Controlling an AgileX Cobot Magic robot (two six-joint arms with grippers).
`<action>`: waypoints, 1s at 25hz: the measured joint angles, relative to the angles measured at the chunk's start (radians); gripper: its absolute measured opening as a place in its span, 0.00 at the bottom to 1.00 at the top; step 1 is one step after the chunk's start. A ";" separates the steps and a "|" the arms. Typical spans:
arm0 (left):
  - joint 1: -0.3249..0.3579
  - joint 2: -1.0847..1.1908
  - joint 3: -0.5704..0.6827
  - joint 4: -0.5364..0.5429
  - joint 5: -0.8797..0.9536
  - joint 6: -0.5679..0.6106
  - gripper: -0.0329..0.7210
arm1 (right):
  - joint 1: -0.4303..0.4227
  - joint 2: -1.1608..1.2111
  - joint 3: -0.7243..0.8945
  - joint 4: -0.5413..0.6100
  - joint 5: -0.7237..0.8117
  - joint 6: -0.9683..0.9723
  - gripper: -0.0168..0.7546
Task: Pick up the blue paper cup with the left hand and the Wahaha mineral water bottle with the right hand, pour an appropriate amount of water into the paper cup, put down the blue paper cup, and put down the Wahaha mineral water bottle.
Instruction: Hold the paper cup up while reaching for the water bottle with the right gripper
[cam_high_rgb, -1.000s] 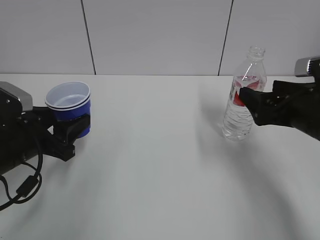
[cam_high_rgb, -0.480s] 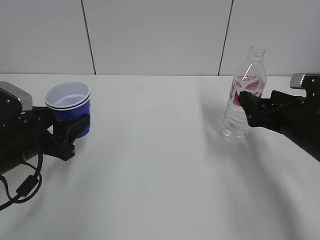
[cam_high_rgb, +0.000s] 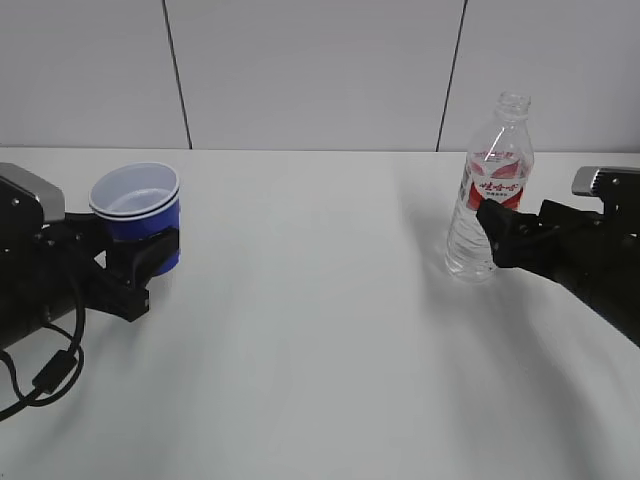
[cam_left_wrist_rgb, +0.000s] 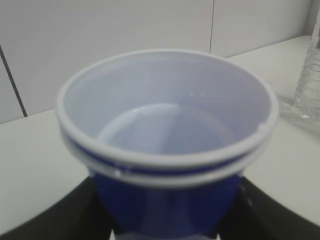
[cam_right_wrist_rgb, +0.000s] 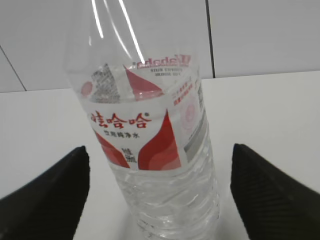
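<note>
Since a second ago, our right hand (cam_high_rgb: 492, 232) has moved down at the bottle (cam_high_rgb: 489, 190); its fingers now sit spread wide on either side, clear of the plastic, so the bottle stands free and upright on the table (cam_high_rgb: 320, 320) at the right. Our left hand (cam_high_rgb: 140, 262) has not moved and stays clamped around the blue cup (cam_high_rgb: 137, 212), which sits at the left, well apart from the bottle. We judge the bottle is yet to be grasped, and the cup awaits release.
</note>
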 joint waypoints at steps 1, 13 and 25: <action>0.000 0.000 0.000 -0.002 0.000 0.000 0.61 | 0.000 0.001 0.000 0.000 0.000 0.000 0.88; 0.000 0.000 0.000 -0.002 0.000 0.000 0.61 | 0.000 0.013 -0.042 -0.026 -0.004 0.000 0.86; 0.000 0.000 0.000 -0.002 0.000 0.000 0.61 | 0.000 0.044 -0.084 -0.038 -0.007 0.000 0.85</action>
